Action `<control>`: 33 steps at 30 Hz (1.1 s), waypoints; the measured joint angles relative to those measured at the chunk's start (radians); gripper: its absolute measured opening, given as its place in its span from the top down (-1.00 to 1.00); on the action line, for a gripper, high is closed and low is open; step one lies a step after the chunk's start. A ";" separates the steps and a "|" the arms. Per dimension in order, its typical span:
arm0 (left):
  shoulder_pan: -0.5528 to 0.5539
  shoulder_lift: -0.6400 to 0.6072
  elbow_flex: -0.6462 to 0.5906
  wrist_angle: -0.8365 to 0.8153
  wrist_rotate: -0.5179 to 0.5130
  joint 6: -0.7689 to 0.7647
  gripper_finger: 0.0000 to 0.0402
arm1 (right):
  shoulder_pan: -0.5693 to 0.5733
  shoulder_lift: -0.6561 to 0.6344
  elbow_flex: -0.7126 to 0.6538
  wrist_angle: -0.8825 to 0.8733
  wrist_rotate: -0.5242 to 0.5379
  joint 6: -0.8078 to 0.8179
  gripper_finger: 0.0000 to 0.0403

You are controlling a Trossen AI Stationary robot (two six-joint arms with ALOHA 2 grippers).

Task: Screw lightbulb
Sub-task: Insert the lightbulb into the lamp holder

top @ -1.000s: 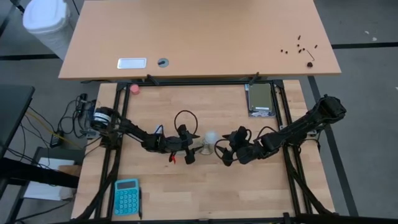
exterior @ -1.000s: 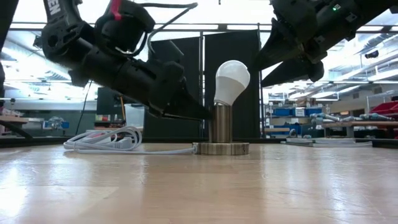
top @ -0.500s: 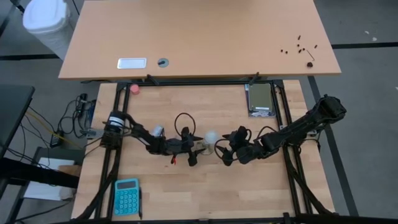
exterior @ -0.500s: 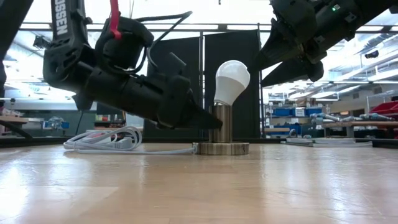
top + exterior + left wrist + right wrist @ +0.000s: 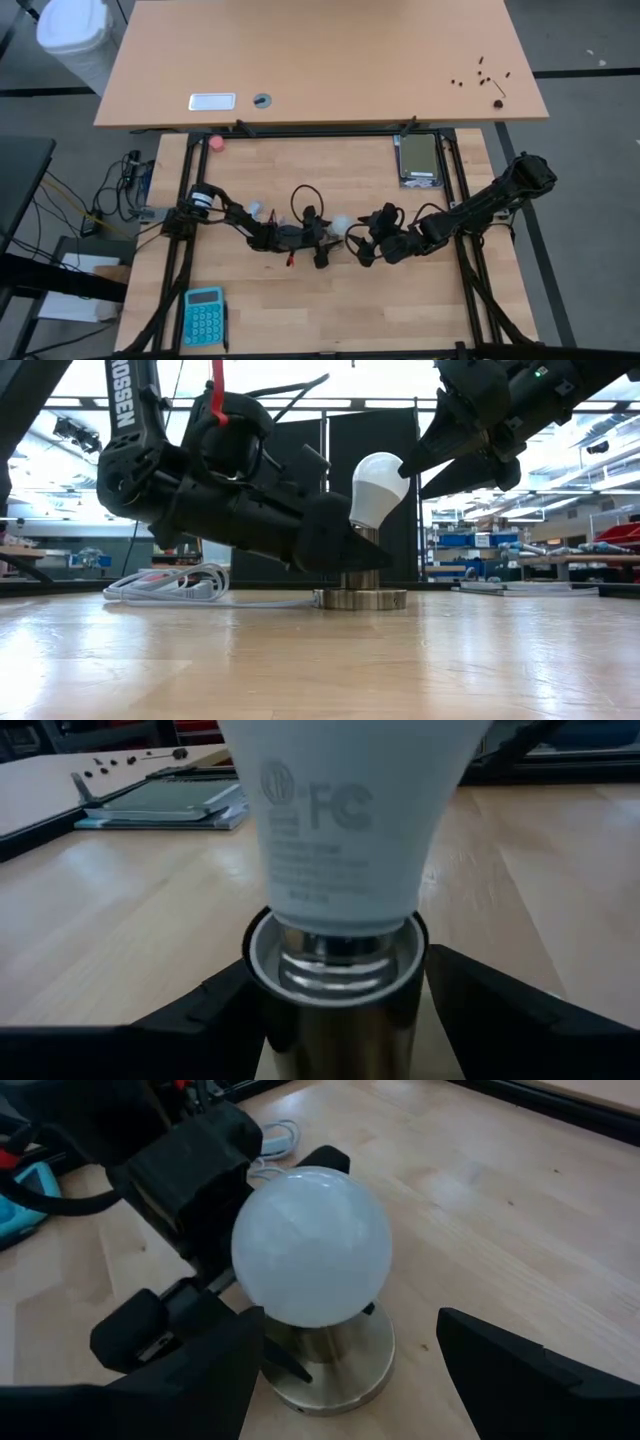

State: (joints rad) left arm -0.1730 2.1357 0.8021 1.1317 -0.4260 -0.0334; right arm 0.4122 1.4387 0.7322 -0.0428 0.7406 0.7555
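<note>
Lightbulb [image 5: 377, 488], white and frosted, now leans in the metal socket tube [image 5: 335, 1010]. The left gripper [image 5: 345, 550] has slid forward, jaws open astride that tube; the right gripper [image 5: 340, 1345] waits spread just short of the globe. Threads look unseated.

A workshop or robotics lab is shown: a wooden worktop [image 5: 300, 300] framed by black rails, and, seen beyond the right pincer [image 5: 415, 465], shelving with blue storage bins [image 5: 462, 540], cluttered benches [image 5: 570, 550] and ceiling strip lights [image 5: 300, 403].
</note>
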 joint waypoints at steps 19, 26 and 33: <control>0.001 -0.003 0.003 -0.041 -0.035 0.009 0.09 | -0.023 -0.017 0.000 -0.055 -0.189 -0.017 -0.53; 0.001 -0.003 0.003 -0.043 -0.034 0.023 0.05 | 0.000 -0.017 0.000 -0.099 -0.174 -0.016 -0.53; 0.002 -0.003 0.002 -0.049 -0.034 -0.003 0.05 | 0.014 -0.017 0.000 -0.127 -0.125 0.083 -0.53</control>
State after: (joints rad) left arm -0.1711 2.1326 0.8043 1.0822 -0.4603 -0.0364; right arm 0.4263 1.4220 0.7322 -0.1697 0.6161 0.8387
